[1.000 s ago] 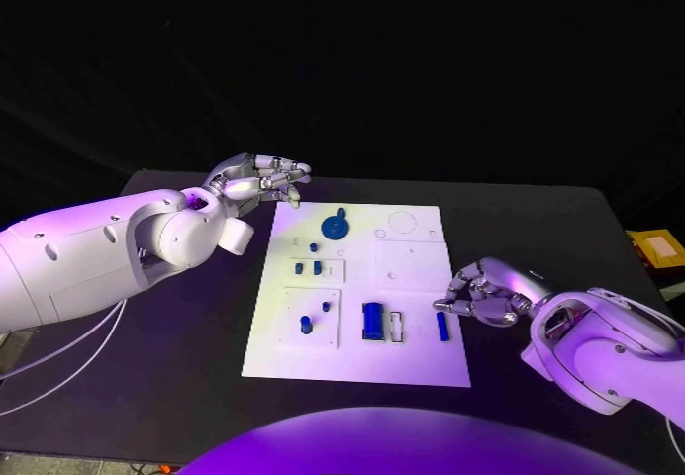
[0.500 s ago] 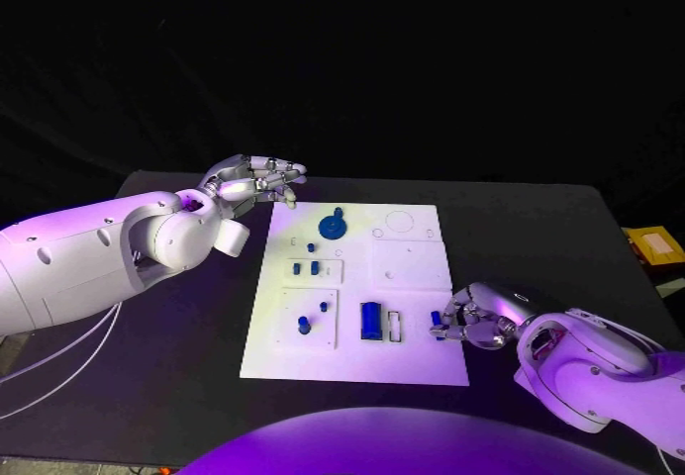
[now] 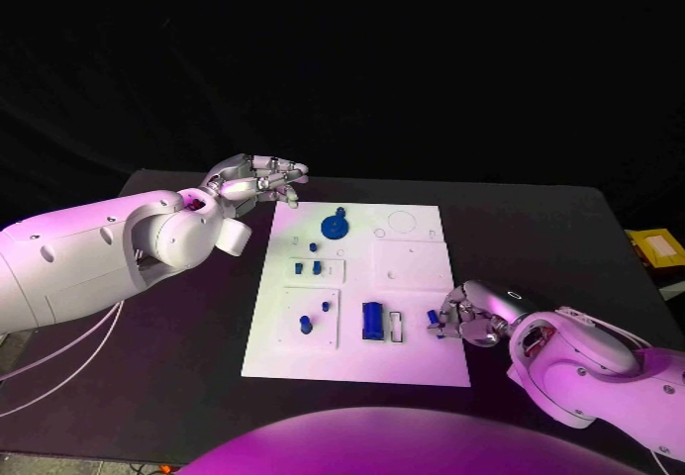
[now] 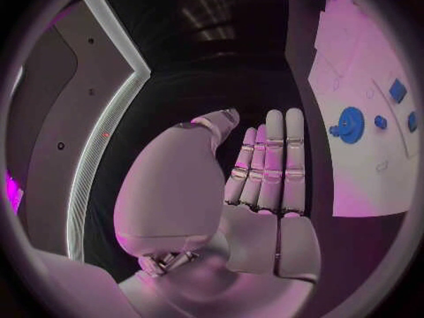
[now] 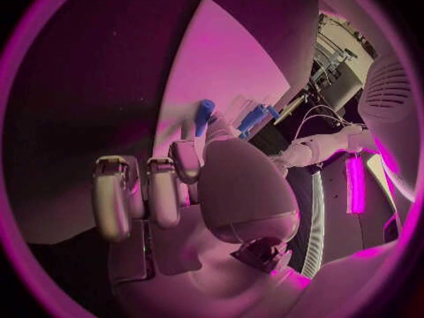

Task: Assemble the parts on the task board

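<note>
The white task board (image 3: 414, 267) lies in the middle of the black table. On it are a blue gear (image 3: 336, 225), several small blue pieces (image 3: 307, 267) and a long blue block (image 3: 372, 320). My right hand (image 3: 471, 315) sits at the board's right edge and pinches a small blue peg (image 3: 433, 318) between thumb and a finger; the peg (image 5: 204, 113) stands up past the fingertips (image 5: 188, 133) just over the board. My left hand (image 3: 258, 180) hovers beyond the board's far left corner, holding nothing, its fingers (image 4: 269, 155) stretched out side by side. The gear (image 4: 350, 125) lies off to its side.
A yellow object (image 3: 649, 245) sits at the table's right edge. White cables (image 3: 57, 371) hang off the table's left side. Bare black tabletop surrounds the board on all sides.
My right hand has shifted a little left and nearer onto the board's right edge, carrying the blue peg with it. The left hand has stayed put.
</note>
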You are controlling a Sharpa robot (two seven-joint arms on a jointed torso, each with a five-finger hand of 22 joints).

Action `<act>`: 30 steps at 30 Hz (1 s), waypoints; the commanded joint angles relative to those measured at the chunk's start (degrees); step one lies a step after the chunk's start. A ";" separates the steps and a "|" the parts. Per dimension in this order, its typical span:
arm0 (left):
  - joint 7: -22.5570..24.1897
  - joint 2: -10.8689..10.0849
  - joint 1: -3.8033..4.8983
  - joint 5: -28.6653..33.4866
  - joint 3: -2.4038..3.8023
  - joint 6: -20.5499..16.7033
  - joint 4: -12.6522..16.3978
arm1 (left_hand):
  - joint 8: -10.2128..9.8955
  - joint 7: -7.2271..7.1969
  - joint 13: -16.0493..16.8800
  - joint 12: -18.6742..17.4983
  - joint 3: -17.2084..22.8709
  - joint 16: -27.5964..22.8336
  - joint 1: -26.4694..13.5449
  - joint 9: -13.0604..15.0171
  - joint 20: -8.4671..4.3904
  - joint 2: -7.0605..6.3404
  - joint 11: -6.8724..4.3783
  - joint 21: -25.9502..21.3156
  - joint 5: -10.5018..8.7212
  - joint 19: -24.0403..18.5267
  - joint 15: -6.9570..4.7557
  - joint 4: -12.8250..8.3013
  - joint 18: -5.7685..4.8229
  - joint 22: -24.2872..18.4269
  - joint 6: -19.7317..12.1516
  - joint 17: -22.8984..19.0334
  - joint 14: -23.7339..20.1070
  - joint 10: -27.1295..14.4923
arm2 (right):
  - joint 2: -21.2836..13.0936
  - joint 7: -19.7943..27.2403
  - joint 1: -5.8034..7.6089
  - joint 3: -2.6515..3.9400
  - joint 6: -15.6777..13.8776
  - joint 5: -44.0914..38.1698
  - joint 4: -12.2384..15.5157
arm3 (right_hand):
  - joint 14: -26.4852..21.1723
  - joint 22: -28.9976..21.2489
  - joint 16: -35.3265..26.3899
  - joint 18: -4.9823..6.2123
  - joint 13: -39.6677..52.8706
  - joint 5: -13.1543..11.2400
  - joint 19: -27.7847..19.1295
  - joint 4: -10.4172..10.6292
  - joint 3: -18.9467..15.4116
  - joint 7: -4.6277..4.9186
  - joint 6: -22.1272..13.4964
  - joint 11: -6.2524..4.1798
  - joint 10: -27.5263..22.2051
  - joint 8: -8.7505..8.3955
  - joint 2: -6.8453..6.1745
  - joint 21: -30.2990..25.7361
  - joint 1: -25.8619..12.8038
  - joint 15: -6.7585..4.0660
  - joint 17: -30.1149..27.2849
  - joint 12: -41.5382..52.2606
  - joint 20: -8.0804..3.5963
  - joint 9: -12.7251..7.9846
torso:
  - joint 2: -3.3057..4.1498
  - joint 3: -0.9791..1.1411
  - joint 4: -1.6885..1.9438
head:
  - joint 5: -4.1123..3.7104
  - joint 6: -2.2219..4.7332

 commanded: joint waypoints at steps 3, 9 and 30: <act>0.42 -0.01 0.02 -0.06 0.03 0.89 0.21 | -0.27 -0.15 0.10 0.03 -0.19 -0.35 -0.47 0.08 0.27 -0.07 -0.10 -0.24 -0.10 0.10 0.15 -0.20 0.75 -0.09 -0.32 0.09 -0.33 -0.37 | 1.17 -3.18 -0.99 -0.38 3.71 -4.40 -0.75 | 3.64 13.85 -0.22 -0.32 0.00 -2.94 4.22 -2.79 3.73 -0.57 1.04 -0.90 -0.22 -1.19 1.47 0.11 8.92 -0.86 3.46 -0.26 -0.53 -8.46 | 0.00 0.06 0.03 | 0.10 0.01; 0.30 -0.11 0.02 -0.06 0.03 0.93 0.22 | -0.27 -0.15 0.10 0.03 -0.19 -0.35 -0.47 0.08 0.27 -0.07 -0.10 -0.24 -0.10 0.10 0.15 -0.20 0.75 -0.09 -0.32 0.09 -0.33 -0.37 | 1.65 -3.78 -1.22 -0.38 4.58 -5.36 -0.60 | 3.67 13.88 -0.25 -0.35 0.11 1.16 4.27 -2.57 7.73 -0.53 2.29 -0.89 -0.31 -2.29 -0.06 0.21 11.12 -0.85 3.58 -0.42 -0.58 -9.56 | -0.05 -0.03 -0.06 | 0.15 0.01; 0.14 -0.08 0.02 -0.06 0.03 1.02 0.26 | -0.28 -0.14 0.10 0.05 -0.21 -0.36 -0.51 0.09 0.27 -0.03 -0.10 -0.30 -0.10 0.14 0.15 -0.25 0.75 -0.14 -0.34 0.11 -0.34 -0.42 | 0.47 -1.13 0.51 -0.21 -2.84 3.34 4.01 | 3.98 14.25 0.13 -0.63 1.13 7.94 4.81 -6.58 42.88 -0.47 -0.80 -0.88 1.65 2.40 -8.73 1.51 -6.38 -0.86 4.90 0.19 -0.60 -3.93 | -0.04 -0.03 -0.03 | -0.22 0.01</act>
